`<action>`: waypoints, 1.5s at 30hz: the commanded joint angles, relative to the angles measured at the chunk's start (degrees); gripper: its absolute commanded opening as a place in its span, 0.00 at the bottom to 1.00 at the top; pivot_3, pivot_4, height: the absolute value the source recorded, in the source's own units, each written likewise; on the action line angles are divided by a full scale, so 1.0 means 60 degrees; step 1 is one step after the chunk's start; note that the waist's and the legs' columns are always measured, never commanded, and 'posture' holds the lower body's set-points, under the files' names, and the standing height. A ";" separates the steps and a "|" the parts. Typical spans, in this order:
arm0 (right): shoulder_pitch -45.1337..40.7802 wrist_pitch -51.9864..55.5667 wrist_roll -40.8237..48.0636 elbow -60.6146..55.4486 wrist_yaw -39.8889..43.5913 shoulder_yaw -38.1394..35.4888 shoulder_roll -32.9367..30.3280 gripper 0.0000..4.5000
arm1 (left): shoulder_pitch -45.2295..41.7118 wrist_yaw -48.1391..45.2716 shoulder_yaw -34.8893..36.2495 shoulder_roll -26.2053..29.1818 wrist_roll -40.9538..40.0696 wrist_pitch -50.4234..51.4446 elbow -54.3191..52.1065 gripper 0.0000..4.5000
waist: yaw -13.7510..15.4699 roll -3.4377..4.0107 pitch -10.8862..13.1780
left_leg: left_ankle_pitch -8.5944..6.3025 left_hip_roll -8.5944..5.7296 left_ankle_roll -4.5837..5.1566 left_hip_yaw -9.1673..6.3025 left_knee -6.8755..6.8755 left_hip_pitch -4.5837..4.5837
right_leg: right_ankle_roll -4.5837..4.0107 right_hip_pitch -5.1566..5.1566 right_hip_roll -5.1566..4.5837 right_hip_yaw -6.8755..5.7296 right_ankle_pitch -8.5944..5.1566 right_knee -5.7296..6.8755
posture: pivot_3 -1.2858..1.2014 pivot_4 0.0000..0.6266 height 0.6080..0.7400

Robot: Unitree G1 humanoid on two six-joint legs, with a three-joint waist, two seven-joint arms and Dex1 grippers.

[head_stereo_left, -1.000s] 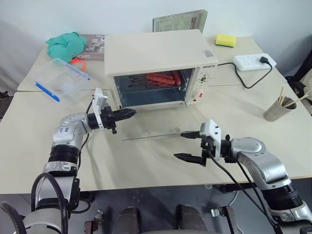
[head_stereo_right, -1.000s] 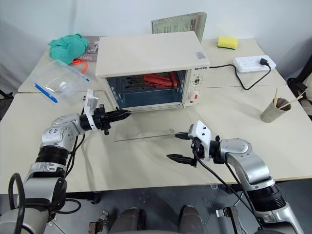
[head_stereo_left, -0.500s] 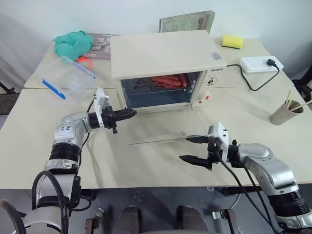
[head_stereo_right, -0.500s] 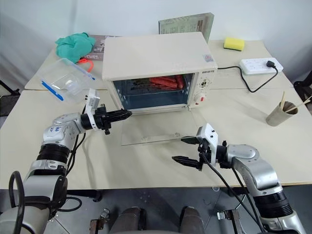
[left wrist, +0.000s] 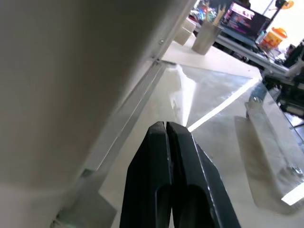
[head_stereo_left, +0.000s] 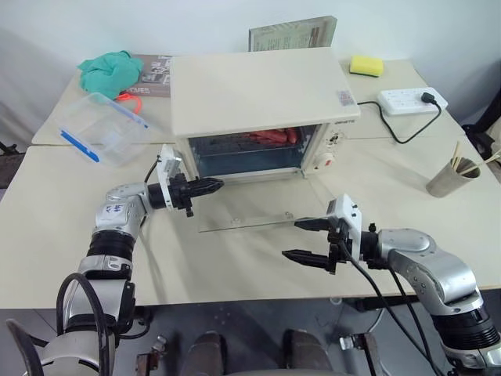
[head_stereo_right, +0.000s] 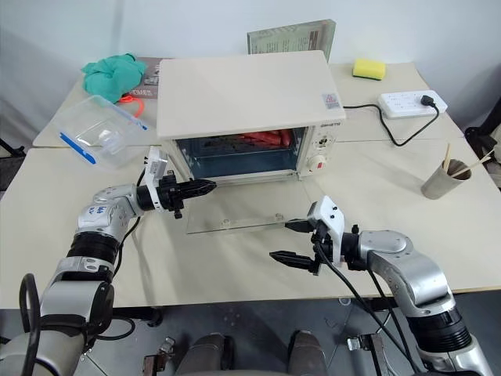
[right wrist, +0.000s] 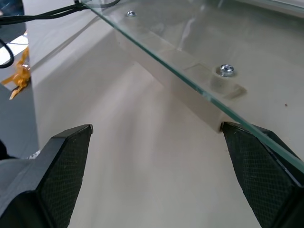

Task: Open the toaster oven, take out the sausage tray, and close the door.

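The cream-white toaster oven (head_stereo_left: 258, 86) stands mid-table with its glass door (head_stereo_left: 250, 210) folded down flat in front. Red sausages (head_stereo_left: 272, 137) show at the back of the cavity; the sausage tray under them is mostly hidden in shadow. My left gripper (head_stereo_left: 219, 186) is shut and empty, level, its tip by the lower left corner of the opening above the door's hinge edge. My right gripper (head_stereo_left: 291, 240) is open, just off the door's front edge near its right end. In the right wrist view the door's bar handle (right wrist: 180, 90) lies beyond its fingertips (right wrist: 71, 147).
A clear plastic box with blue clips (head_stereo_left: 102, 129) and a green cloth (head_stereo_left: 106, 70) lie at the back left. A book (head_stereo_left: 290, 35) stands behind the oven. A yellow sponge (head_stereo_left: 362, 65), a power strip (head_stereo_left: 409, 99) and a cup of sticks (head_stereo_left: 448, 176) are on the right.
The whole view has shifted with the camera. My right gripper has rolled slightly at the door's front edge. The left gripper and the door have stayed put.
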 commanded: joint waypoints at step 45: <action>-0.0958 0.2062 0.1138 0.0077 0.0240 0.0307 -0.0347 1.00 | -0.0374 -0.0182 0.0552 0.0034 -0.0014 -0.0023 0.0042 0.01 | -0.0106 0.0000 0.0000 | 0.0001 0.0004 -0.0001 0.0003 0.0001 0.0000 | 0.0000 -0.0006 0.0000 0.0000 0.0000 0.0009 | 0.52 0.24 1.00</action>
